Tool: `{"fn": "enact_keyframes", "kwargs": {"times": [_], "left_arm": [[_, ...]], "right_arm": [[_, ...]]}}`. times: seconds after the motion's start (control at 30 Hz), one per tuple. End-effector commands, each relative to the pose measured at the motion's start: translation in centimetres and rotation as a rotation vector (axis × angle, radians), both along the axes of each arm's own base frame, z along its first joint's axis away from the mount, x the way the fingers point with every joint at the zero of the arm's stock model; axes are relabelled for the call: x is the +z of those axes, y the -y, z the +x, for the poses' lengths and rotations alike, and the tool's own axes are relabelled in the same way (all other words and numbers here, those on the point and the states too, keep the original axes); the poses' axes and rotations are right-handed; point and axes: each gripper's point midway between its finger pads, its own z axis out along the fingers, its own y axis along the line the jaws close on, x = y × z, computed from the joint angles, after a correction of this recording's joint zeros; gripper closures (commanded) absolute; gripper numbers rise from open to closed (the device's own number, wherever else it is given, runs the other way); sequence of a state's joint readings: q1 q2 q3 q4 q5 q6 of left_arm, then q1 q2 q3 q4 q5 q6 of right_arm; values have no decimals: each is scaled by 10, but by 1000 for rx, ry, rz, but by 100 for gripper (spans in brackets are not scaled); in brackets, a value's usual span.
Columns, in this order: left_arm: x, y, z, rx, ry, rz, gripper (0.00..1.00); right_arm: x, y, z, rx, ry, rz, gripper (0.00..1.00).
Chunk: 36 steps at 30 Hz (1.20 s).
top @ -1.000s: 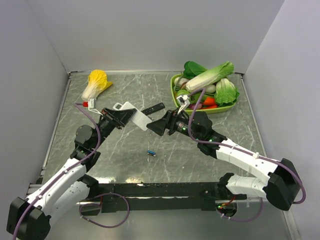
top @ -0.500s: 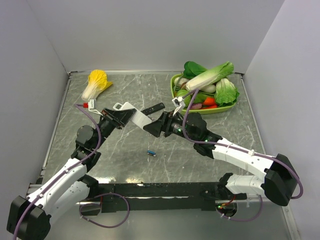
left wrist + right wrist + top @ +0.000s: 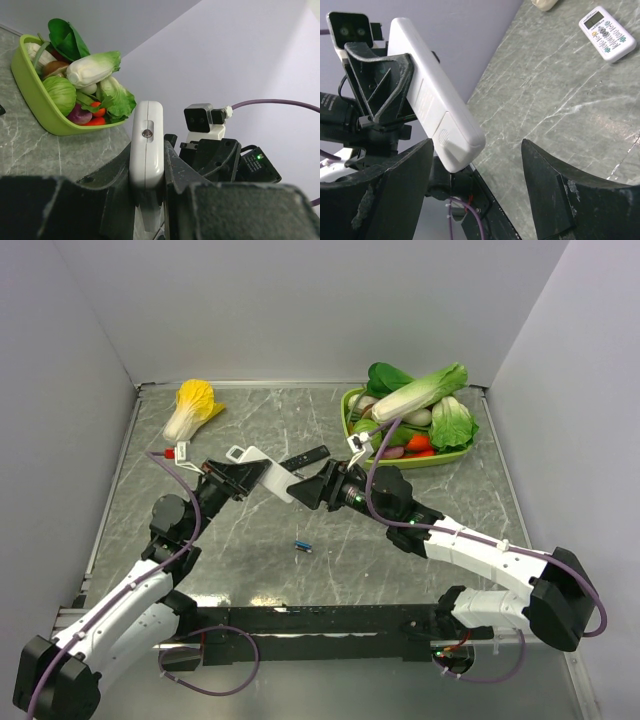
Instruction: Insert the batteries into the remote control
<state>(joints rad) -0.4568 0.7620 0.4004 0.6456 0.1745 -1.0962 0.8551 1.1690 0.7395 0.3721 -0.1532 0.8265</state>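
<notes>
Now, remote control: it is held off the counter, pinched by its broad faces. Its plain white back is turned toward the right tool, and one end juts free beyond the gripping fingers.
Left tool: it is pressed onto the remote control from both sides, as is plainly shown in the left wrist view.
Reason for the hold: the grip is taken away from the free end, where a panel with a small oval mark is seen. That panel is judged to be the battery cover, still in place and left bare for the other tool.
Right tool: it is spread wide, with a finger set on either side of the free end. No contact is made and nothing is carried.
Step in hand: the opening of the compartment is judged to be under way, and no cell has been loaded yet.
Battery: one blue cell is seen lying on the counter, below and behind the right tool and well apart from both tools. No others can be made out.
Slim black remote: it is laid on the counter just beyond the right tool's tip.
Smaller white remote: it is seen face up, far ahead of the right tool.
Green basket: it is filled with vegetables and set off to the right tool's outer side.
Risk: the remote control could be levered out of the pinch if the panel is pushed hard.
</notes>
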Motion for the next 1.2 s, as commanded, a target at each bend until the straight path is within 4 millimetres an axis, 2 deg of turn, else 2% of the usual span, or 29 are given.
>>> {"fn": "enact_keyframes", "kwargs": {"times": [0.0, 0.13, 0.33, 0.63, 0.77, 1.03, 1.17], "left_arm": [[27, -5, -5, 12, 82, -34, 99], [29, -3, -5, 3, 91, -37, 99], [32, 0, -7, -20, 114, -39, 99], [32, 0, -11, -31, 116, -60, 99], [33, -2, -13, -30, 120, -73, 99], [33, 0, -14, -42, 123, -91, 99], [36, -1, -13, -41, 127, -111, 99]], "right_arm": [[29, -5, 2, -10, 18, 77, 25], [28, -8, 0, 10, 9, 95, 30], [32, -9, 0, 7, 8, 103, 30], [23, -10, 2, -4, -50, 114, 31], [28, -10, 2, -4, -49, 121, 33], [29, -13, -1, 17, -65, 134, 42], [23, -14, -1, 17, -79, 117, 52]]}}
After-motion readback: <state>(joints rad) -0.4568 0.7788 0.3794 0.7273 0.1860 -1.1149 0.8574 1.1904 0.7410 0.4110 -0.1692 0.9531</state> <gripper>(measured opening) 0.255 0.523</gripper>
